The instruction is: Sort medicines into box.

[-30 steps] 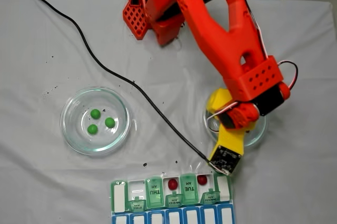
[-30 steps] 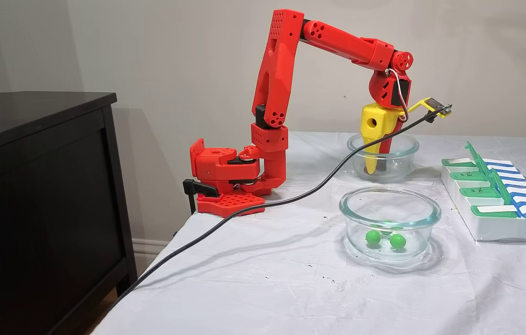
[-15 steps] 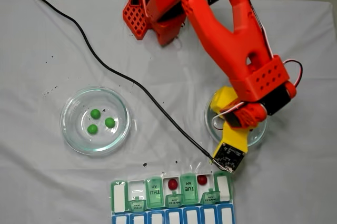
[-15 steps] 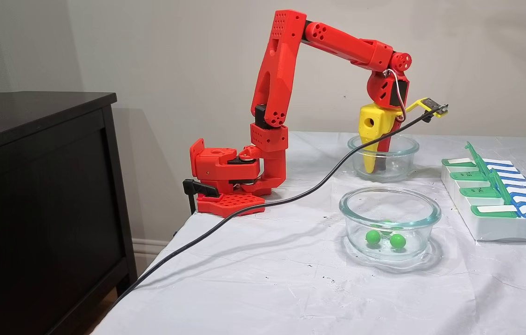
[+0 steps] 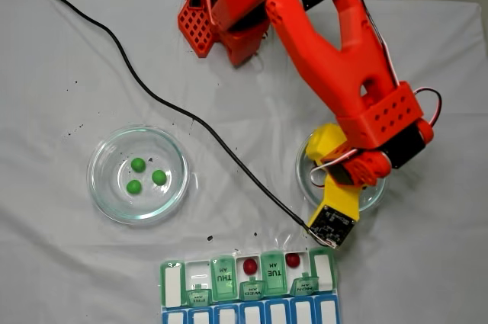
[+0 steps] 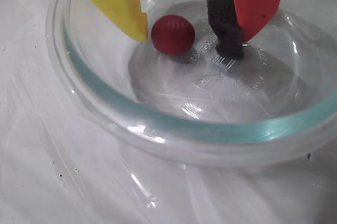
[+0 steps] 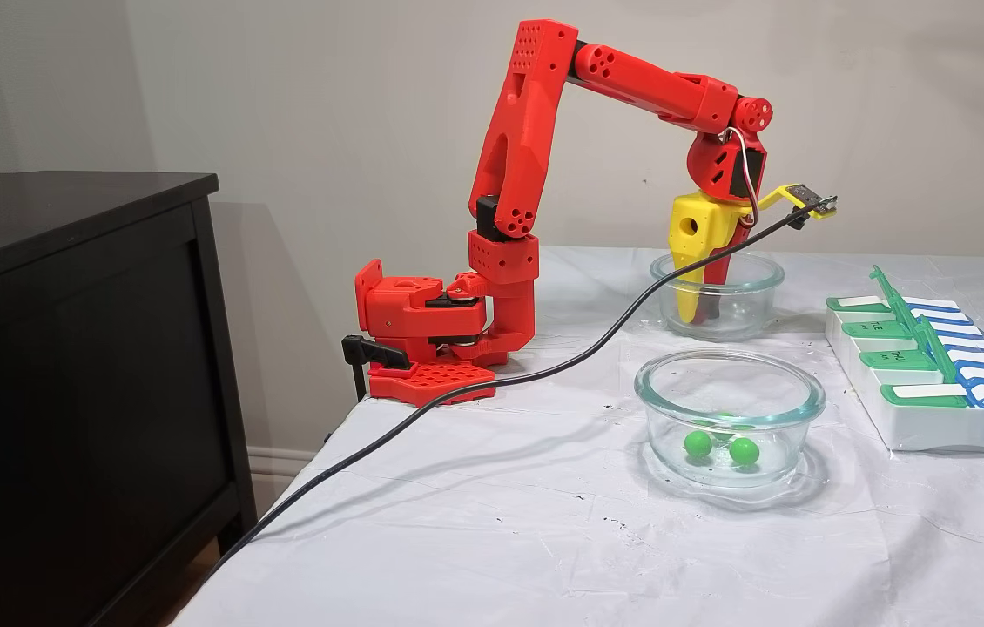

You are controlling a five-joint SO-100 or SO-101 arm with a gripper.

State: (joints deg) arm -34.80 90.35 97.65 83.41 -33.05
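over on the far left of a fixed view a black cabinet (image 7: 65, 366) stands beside the table (image 7: 475, 531), which is draped in a wrinkled white cloth. a black cable (image 7: 457, 392) climbs up from the floor edge, crosses the cloth and runs to the small camera board (image 7: 810, 198) on the arm's wrist. next comes the red arm (image 7: 527, 174), its base (image 7: 422, 326) clamped at the table's back edge, reaching over and down to the right.

in a fixed view from above, a round glass dish (image 5: 138, 174) sits to the left with three green balls (image 5: 142, 175) loose inside it, well apart from the arm. the cable passes just beside that dish's upper right rim on its slant across the table.

further right is a second glass dish (image 6: 158, 118), and the hand (image 6: 187, 37) is lowered inside it. its fingers are spread: the yellow finger (image 6: 113, 0) is just left of a red ball (image 6: 172, 34), while the red finger's black foam pad (image 6: 224, 26) stands a little apart on the ball's right. the ball rests on the dish floor between them, not pinched. from above, the arm's wrist and the yellow part cover most of this dish, so the ball is hidden there.

along the near edge, about at the centre in the view from above, lies the pill box (image 5: 248, 286). three of its compartments stand open, two with a red ball (image 5: 249, 265) inside and one empty; i can read green lids marked thu and tue beside them, with a blue row below.
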